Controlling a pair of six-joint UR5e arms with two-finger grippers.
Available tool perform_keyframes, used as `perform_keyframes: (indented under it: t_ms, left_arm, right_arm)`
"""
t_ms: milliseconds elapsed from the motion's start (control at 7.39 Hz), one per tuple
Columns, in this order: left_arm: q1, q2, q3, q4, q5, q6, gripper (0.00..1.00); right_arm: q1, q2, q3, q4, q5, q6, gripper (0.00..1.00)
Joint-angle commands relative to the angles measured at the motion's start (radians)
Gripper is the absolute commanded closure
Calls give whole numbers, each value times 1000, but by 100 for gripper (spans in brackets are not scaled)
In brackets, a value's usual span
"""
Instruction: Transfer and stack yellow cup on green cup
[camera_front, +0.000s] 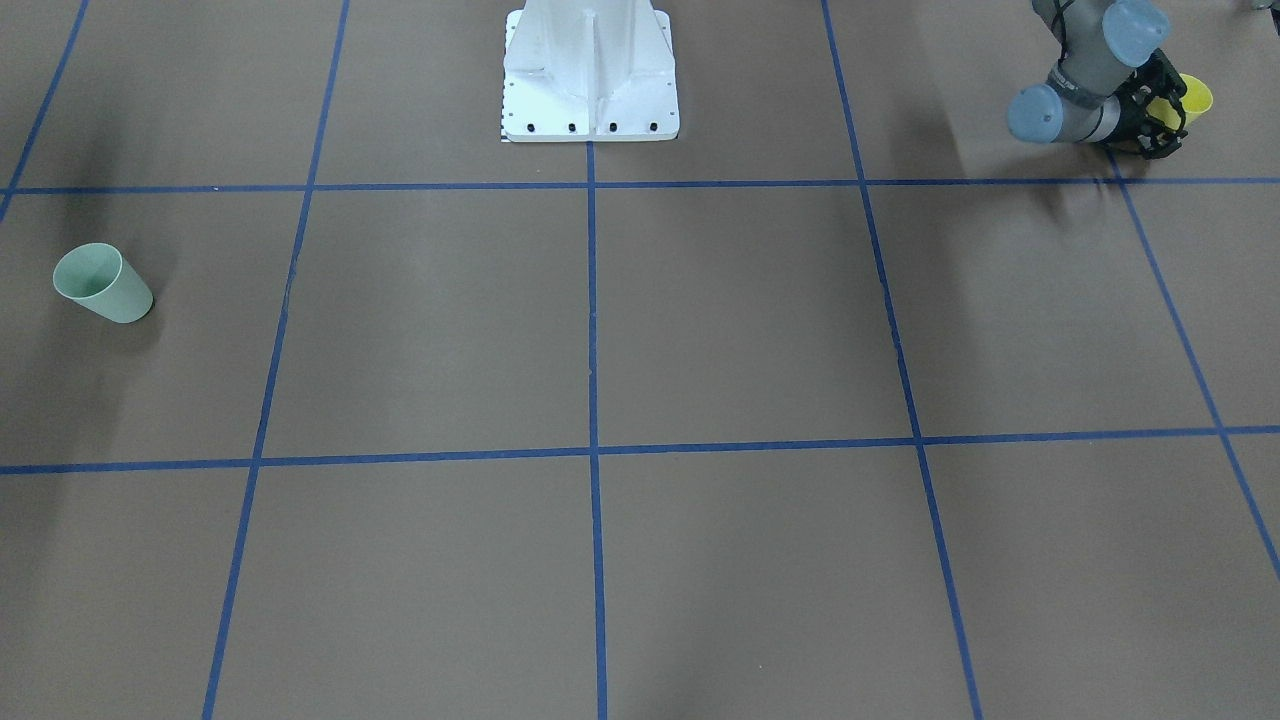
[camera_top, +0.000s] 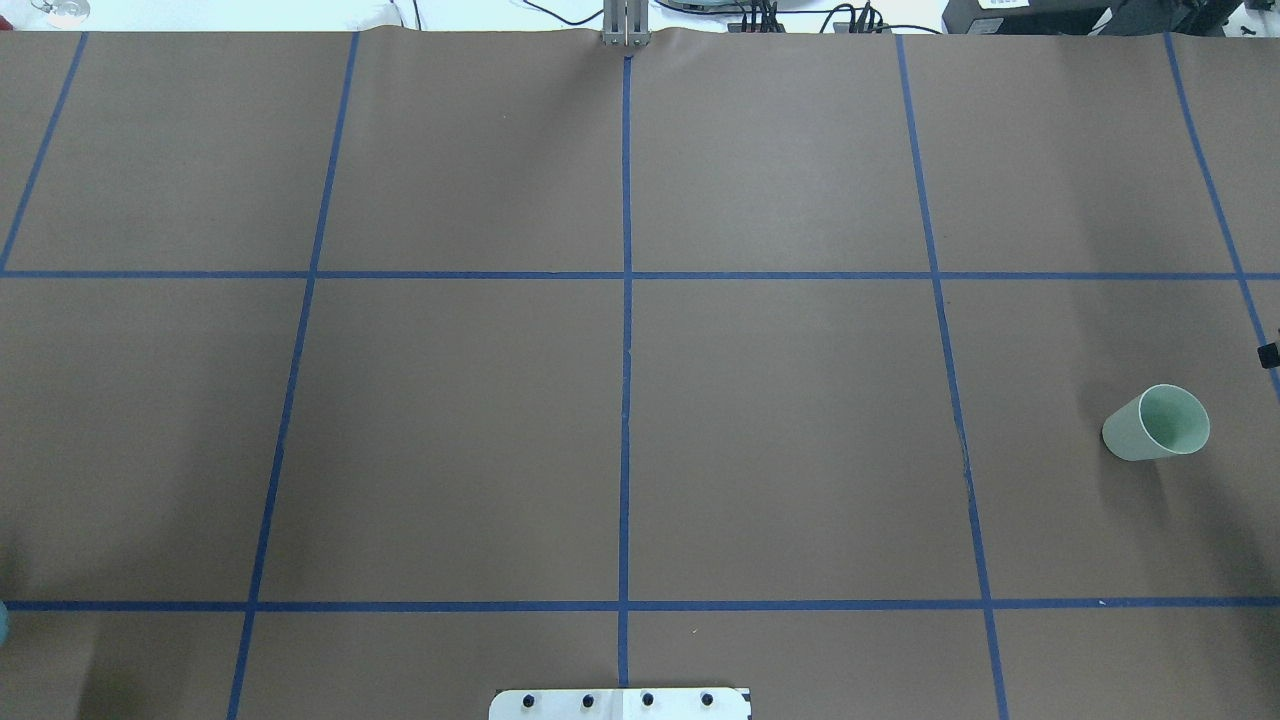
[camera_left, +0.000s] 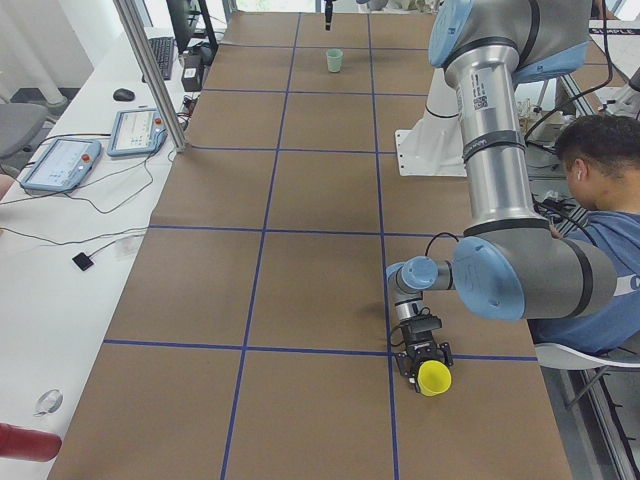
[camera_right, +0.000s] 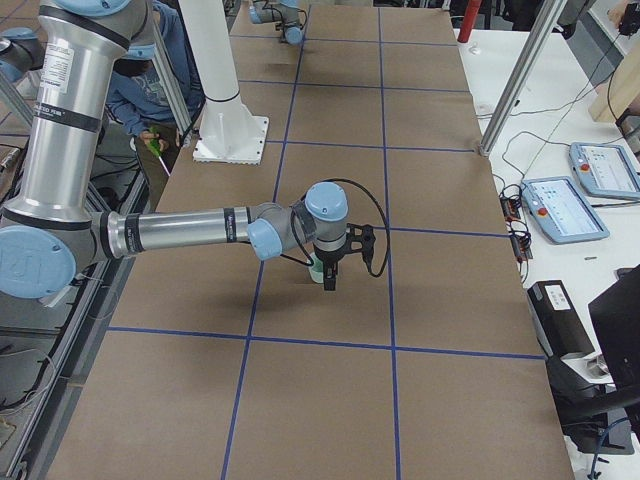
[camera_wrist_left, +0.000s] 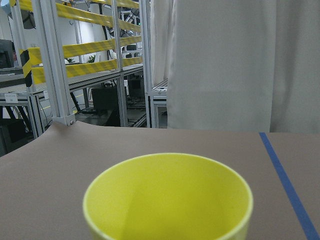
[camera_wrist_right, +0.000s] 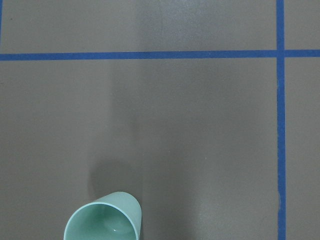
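Note:
The yellow cup (camera_front: 1195, 97) stands near the table's edge on my left side. My left gripper (camera_front: 1163, 112) lies level with the table, its fingers on either side of the cup and starting to close on it. The exterior left view shows the yellow cup (camera_left: 433, 377) at the gripper's (camera_left: 424, 360) tip. It fills the bottom of the left wrist view (camera_wrist_left: 167, 197). The green cup (camera_front: 101, 283) stands upright and empty far on my right side (camera_top: 1157, 423). My right gripper (camera_right: 330, 281) points down just beside the green cup (camera_right: 316, 268). Only a tip of the right gripper (camera_top: 1268, 353) shows overhead, so its jaws cannot be judged.
The robot's white base (camera_front: 590, 75) stands at the middle of the near edge. Blue tape lines (camera_top: 626, 350) divide the brown table into squares. A person (camera_left: 600, 200) sits beside the left arm. Tablets (camera_left: 100, 145) and cables lie past the far edge.

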Motion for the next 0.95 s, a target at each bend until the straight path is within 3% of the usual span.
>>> perform_keyframes:
  t_ms: [0, 271, 406, 541, 812]
  left_arm:
    - [-1, 77, -12, -29, 1, 58, 100]
    - [-17, 120, -8, -110, 30, 210, 100]
    - [-84, 121, -18, -112, 122, 344, 100]
    - [-203, 89, -35, -121, 292, 517, 100]
    - [-363, 33, -9, -313, 562, 742, 100]
  right_arm:
    - [0, 0, 11, 0, 3, 0, 0]
    - [0, 5, 17, -2, 15, 0, 0]
    - [-2, 12, 19, 0, 15, 0, 0]
    - [-2, 23, 17, -2, 16, 0, 0]
    - [-8, 41, 11, -9, 21, 2, 0]
